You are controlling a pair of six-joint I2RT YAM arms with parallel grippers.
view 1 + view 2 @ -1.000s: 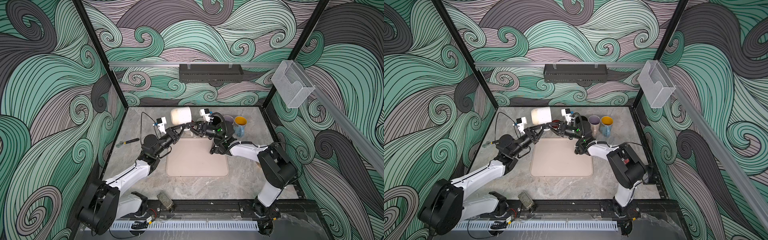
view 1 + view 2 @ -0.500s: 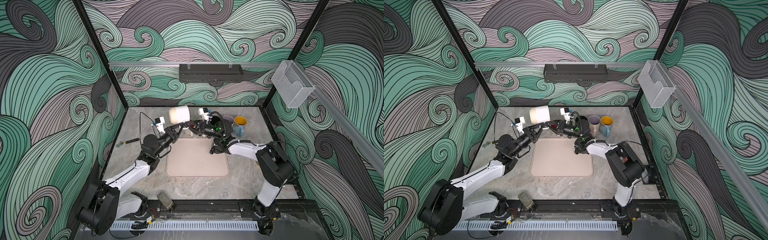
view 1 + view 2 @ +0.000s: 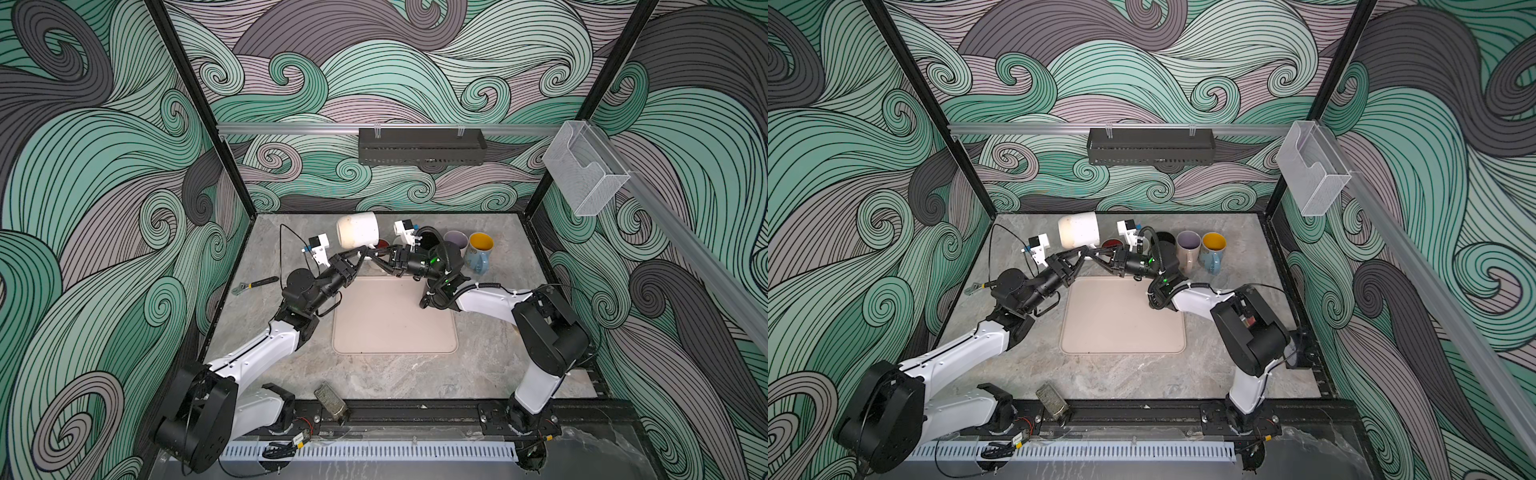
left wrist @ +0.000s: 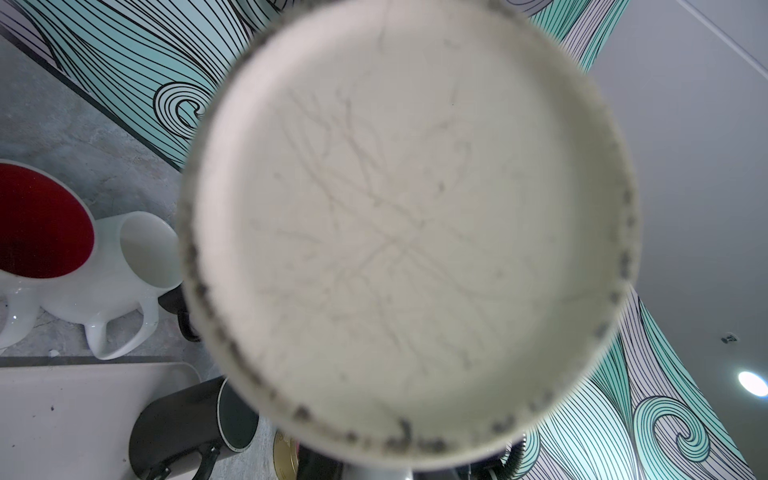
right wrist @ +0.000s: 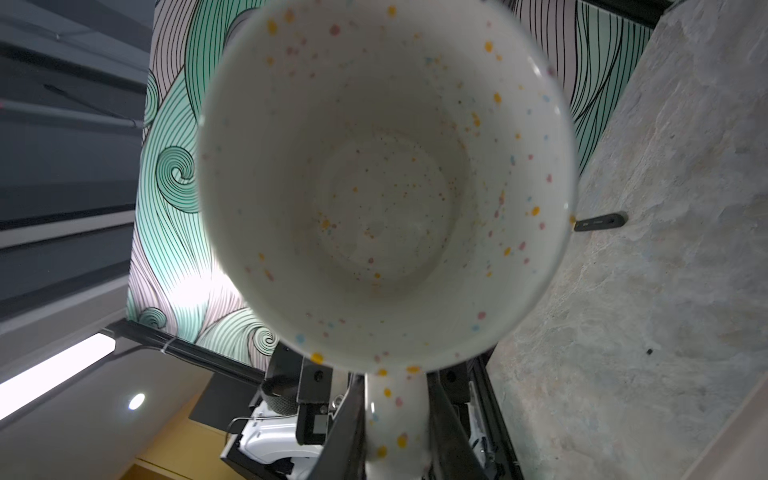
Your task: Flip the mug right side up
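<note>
A white speckled mug (image 3: 357,229) (image 3: 1079,230) hangs on its side above the back of the table, base to the left and mouth to the right. Both grippers meet under it at its handle. My left gripper (image 3: 365,249) (image 3: 1085,249) comes in from the left, shut on the handle. In the left wrist view the mug's scuffed base (image 4: 407,224) fills the frame and hides the jaws. My right gripper (image 3: 375,254) (image 5: 395,419) is shut on the speckled handle (image 5: 395,432), and the mug's open mouth (image 5: 386,183) faces that camera.
Upright mugs stand in a row at the back: red-lined white (image 3: 382,243) (image 4: 45,224), black (image 3: 428,239) (image 4: 187,424), lilac (image 3: 455,239), blue with yellow inside (image 3: 480,249). A beige mat (image 3: 395,316) lies mid-table, a wrench (image 3: 254,285) to the left.
The right gripper's jaws have closed onto the handle. The mug has shifted slightly left, with both grippers on it.
</note>
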